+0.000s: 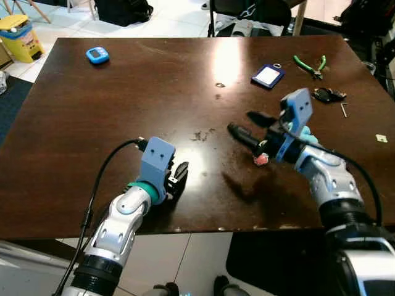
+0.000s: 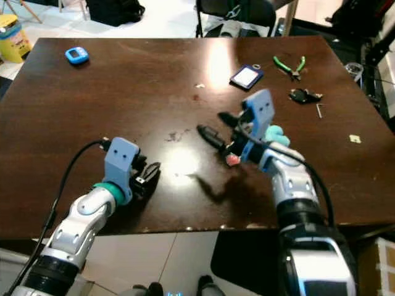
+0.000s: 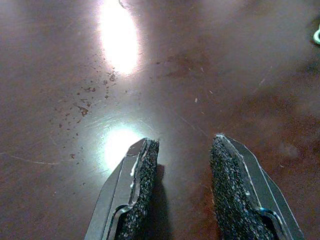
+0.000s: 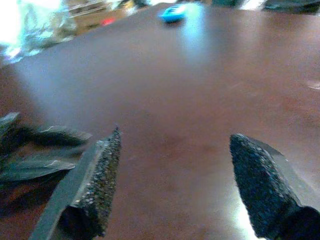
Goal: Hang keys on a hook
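A bunch of dark keys lies on the brown table at the far right, beside green pliers. My right gripper hovers over the table's middle right, left of and nearer than the keys. It points towards the table's left side, and its fingers are spread wide with only bare wood between them. A small pink object shows just under its wrist. My left gripper rests low near the front edge, open, with nothing between its pads.
A blue-edged card lies behind the right gripper. A small blue device sits at the far left, and a thin metal hex key lies near the keys. A yellow bin and chair legs stand beyond the table.
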You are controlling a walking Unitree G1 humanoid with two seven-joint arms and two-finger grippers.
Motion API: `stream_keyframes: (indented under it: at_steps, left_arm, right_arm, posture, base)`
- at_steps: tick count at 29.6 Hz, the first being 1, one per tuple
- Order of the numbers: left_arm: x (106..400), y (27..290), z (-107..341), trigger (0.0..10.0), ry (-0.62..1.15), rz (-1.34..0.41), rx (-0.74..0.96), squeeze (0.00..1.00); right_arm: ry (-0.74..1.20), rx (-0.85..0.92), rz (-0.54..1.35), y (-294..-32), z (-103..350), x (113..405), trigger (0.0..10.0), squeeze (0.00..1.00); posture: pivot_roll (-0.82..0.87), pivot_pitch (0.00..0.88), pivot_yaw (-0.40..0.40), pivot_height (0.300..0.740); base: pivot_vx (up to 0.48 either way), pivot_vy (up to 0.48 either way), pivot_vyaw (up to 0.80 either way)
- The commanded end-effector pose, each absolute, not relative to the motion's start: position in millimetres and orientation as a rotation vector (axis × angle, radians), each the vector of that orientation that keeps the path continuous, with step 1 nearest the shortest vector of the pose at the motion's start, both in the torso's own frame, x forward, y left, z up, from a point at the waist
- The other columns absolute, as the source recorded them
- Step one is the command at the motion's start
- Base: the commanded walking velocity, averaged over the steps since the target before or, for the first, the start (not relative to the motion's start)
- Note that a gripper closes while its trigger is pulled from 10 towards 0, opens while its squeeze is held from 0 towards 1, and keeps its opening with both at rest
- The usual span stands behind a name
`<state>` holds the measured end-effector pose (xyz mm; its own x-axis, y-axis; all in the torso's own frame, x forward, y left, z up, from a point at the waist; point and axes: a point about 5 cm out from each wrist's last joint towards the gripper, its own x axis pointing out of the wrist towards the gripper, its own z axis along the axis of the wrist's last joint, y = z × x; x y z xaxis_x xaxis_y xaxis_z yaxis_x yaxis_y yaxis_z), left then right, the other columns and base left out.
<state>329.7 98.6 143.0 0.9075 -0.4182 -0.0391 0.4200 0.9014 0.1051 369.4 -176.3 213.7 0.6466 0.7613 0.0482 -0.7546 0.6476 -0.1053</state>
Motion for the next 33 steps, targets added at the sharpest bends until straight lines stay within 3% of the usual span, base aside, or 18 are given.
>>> stream_keyframes:
  at_steps: [1,3,5,7,10,15,17,26,33]
  left_arm:
    - [326.6,98.7,135.4,10.0,0.047,-0.437,0.121,0.0]
    - [327.0,98.5,135.5,10.0,0.047,-0.437,0.121,0.0]
    - [327.5,98.0,136.0,10.0,0.045,-0.437,0.12,0.0]
    - [327.5,98.0,136.0,10.0,0.045,-0.437,0.12,0.0]
    - [327.6,98.5,135.9,10.0,0.045,-0.435,0.119,0.0]
    - [327.8,99.3,135.7,10.0,0.046,-0.434,0.119,0.0]
    - [327.9,100.1,135.5,10.0,0.047,-0.436,0.121,0.0]
    - [328.3,99.9,134.7,10.0,0.051,-0.444,0.126,0.0]
    - [328.6,100.8,134.5,10.0,0.056,-0.445,0.131,0.0]
  right_arm:
    - [-0.07,-0.069,0.904,-172.3,208.6,365.7,10.0,0.0]
    - [-0.04,-0.104,0.971,-167.4,202.6,358.4,10.0,0.0]
    - [-0.002,-0.218,0.798,-192.6,198.3,370.5,10.0,0.0]
    - [-0.002,-0.218,0.798,-192.6,198.3,370.5,10.0,0.0]
    - [-0.025,-0.259,0.483,-250.4,222.8,380.2,10.0,0.0]
    - [-0.028,-0.271,0.391,-277.2,235.0,375.1,10.0,0.0]
    - [-0.004,-0.295,0.327,-300.1,237.1,365.4,10.0,0.0]
    - [0.055,-0.344,0.251,-316.5,219.9,355.6,10.0,0.0]
    - [0.138,-0.351,0.265,-295.1,181.7,361.3,10.0,0.0]
  posture:
    - [-0.08,0.196,0.099,0.74]
    - [-0.08,0.195,0.098,0.74]
    - [-0.09,0.194,0.097,0.74]
    - [-0.09,0.194,0.097,0.74]
    - [-0.09,0.189,0.095,0.74]
    - [-0.09,0.191,0.097,0.74]
    - [-0.1,0.192,0.104,0.74]
    - [-0.1,0.191,0.113,0.74]
    - [-0.08,0.189,0.117,0.74]
  base:
    - [0.0,0.0,0.0]
    - [0.0,0.0,0.0]
    - [0.0,0.0,0.0]
    - [0.0,0.0,0.0]
    - [0.0,0.0,0.0]
    - [0.0,0.0,0.0]
    - [0.0,0.0,0.0]
    - [0.0,0.0,0.0]
    - [0.0,0.0,0.0]
